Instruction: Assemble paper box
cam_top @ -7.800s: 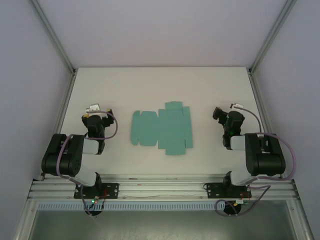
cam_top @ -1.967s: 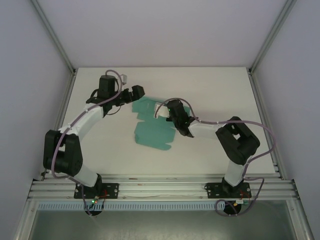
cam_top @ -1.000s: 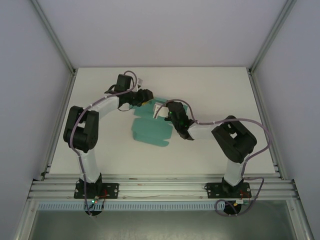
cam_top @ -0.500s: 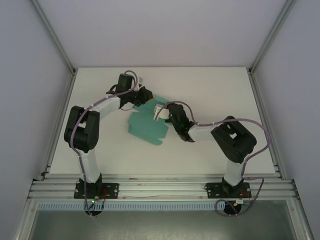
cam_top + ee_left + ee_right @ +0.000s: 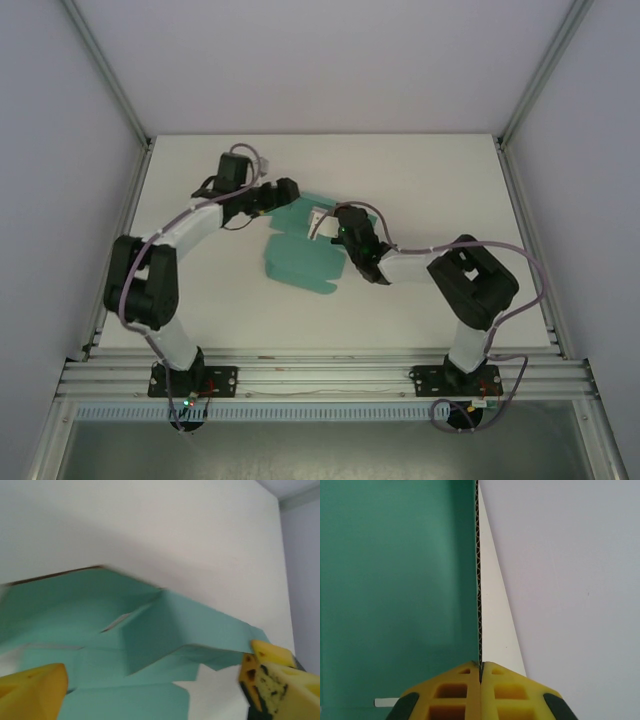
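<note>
Evidently light, crease-prone card: the paper box (image 5: 300, 255) lies mid-way on the tabletop (image 5: 430, 170), right pincer (image 5: 480, 669) clamped on one panel's edge, left pincer (image 5: 150, 685) wide open beside far flaps; I'd grip near folds.

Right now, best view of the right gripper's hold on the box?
Right wrist: the right gripper is shut on the paper box edge, seen close up. Top external makes that grip small; left wrist shows the box's raised panels.
</note>
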